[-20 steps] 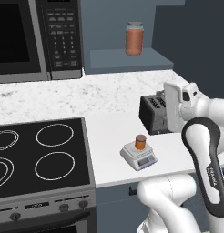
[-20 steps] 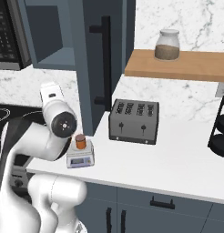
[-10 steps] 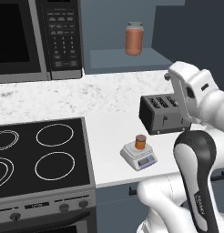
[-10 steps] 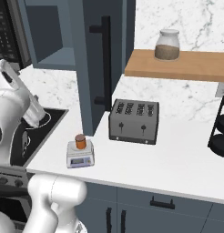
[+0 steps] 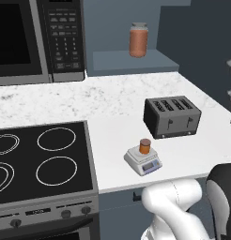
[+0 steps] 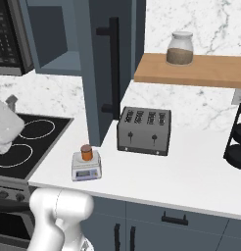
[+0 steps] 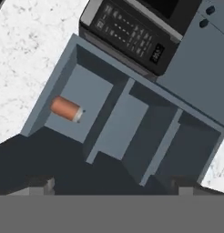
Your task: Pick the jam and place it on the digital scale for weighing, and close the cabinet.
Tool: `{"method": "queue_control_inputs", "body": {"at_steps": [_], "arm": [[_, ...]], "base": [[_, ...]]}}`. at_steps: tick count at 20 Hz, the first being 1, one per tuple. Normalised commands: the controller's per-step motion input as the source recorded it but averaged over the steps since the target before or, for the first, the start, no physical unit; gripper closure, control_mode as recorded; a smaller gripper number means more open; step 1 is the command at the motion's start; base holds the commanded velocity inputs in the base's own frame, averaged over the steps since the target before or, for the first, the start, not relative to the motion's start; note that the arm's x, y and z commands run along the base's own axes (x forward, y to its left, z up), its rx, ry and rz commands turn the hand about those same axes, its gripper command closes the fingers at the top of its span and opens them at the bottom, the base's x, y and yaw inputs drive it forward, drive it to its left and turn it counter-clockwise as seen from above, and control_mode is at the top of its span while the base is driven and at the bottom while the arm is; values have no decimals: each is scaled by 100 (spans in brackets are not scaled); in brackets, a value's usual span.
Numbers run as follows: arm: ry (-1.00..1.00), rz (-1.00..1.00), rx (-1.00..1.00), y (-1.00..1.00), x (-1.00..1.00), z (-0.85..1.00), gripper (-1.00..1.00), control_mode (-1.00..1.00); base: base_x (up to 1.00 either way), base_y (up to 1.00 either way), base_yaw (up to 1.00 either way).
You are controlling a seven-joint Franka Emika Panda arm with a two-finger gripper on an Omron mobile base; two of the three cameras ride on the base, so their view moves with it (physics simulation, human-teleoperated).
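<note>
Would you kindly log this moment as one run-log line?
jam: on scale | cabinet: door open | gripper: open, empty, facing cabinet shelves | next: close door

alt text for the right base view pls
Small orange jam jar sits on the digital scale at the white counter's front edge, left of a black toaster. Behind them, the slate-blue cabinet door stands open.
</note>
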Motion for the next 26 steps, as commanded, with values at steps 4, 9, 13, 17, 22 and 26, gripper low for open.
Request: {"method": "queue_control_inputs", "body": {"at_steps": [4,9,13,17,22,26], "arm": [[-73,-10,20,-19,-100,-82,-100,-100],[-49,-4,43,-94,-31,-100,-100,-100],[-53,10,38,-100,0,-100,-100,-100],[-51,20,21,-90,64,-100,-100,-100],[-59,24,15,-54,100,-100,-100,-100],[-52,24,12,-39,100,-100,-100,-100]], "base": [[0,0,0],[0,0,0],[0,0,0],[0,0,0],[0,0,0],[0,0,0]]}}
